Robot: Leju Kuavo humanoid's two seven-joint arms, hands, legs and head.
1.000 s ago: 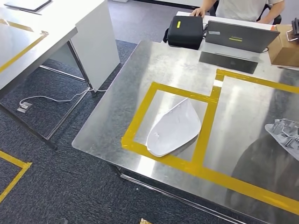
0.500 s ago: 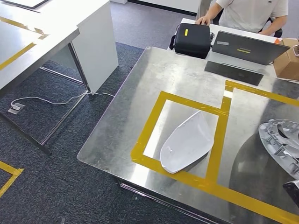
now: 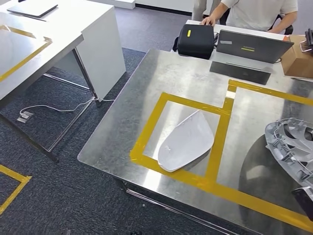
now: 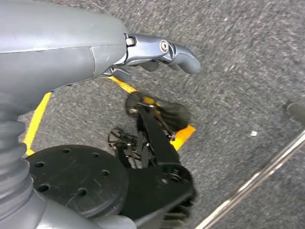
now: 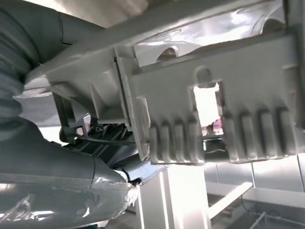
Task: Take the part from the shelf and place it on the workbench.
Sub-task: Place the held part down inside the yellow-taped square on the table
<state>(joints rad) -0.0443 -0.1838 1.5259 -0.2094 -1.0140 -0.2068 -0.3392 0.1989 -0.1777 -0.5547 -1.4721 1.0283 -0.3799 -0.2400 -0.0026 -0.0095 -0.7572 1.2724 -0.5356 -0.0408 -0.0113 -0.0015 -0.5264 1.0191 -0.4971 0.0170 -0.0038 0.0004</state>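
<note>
A grey ribbed part (image 3: 291,144) hangs over the right side of the metal workbench (image 3: 147,83), inside a yellow-taped area. My right hand (image 3: 304,200) holds it from below at the picture's right edge. In the right wrist view the part (image 5: 216,109) looms close, and my right hand (image 5: 104,138) grips its underside with thumb and dark fingers. A white curved part (image 3: 186,142) lies flat in the smaller taped rectangle to the left. My left hand (image 4: 158,50) hangs over the carpet with its fingers stretched out, holding nothing.
At the bench's far edge stand a black case (image 3: 195,40), a laptop (image 3: 253,46), a dark pad (image 3: 239,72) and a cardboard box (image 3: 297,56). A person (image 3: 255,10) sits behind them. A white desk (image 3: 55,34) stands left, with a cable (image 3: 55,107) on the floor.
The camera has swung, so the whole scene shifted right and then back left. The grey part in my right hand reaches further in over the bench's right side.
</note>
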